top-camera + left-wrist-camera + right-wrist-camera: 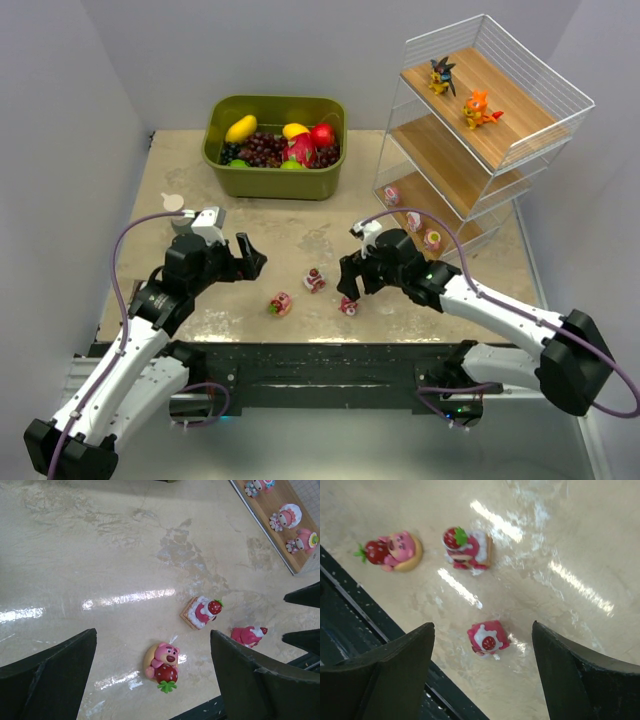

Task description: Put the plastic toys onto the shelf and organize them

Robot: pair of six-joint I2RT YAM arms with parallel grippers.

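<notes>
Top external view, stock as we are counting it: the shelf (452,160), a white wire rack with three slanted light-wood tiers, is standing at the far right of the worktop (300,225). Its top tier is carrying a dark spiky creature (441,75) and an orange creature (478,109), set apart from each other, and its bottom tier is holding three rounded pink-and-white figurines (414,221) in a row. Three plastic toys are lying loose on the beige, glossy worktop near its front edge: a pink bear (281,303) hugging a strawberry, a strawberry cake slice (314,280), and a small pink-and-white toy (348,306) with a red strawberry mark, its exact shape too blurred to tell. The left hand (252,258) is hovering near the bear with its fingers spread wide and nothing between them. The right hand (348,282) is hanging above the small pink-and-white toy, fingers also spread; in the right wrist view the toy is sitting in the gap, touching neither finger. We are judging all three as light, rigid, smooth moulded plastic, likely to skid on the shiny surface or pop out of a pinch on rounded parts. The cake slice's flat cut sides and the bear's tan base are looking like the safest places to take hold, and the small toy is best taken across its widest part. An olive-green bin (275,180) of larger fruit is sitting at the back, not part of this lot.
</notes>
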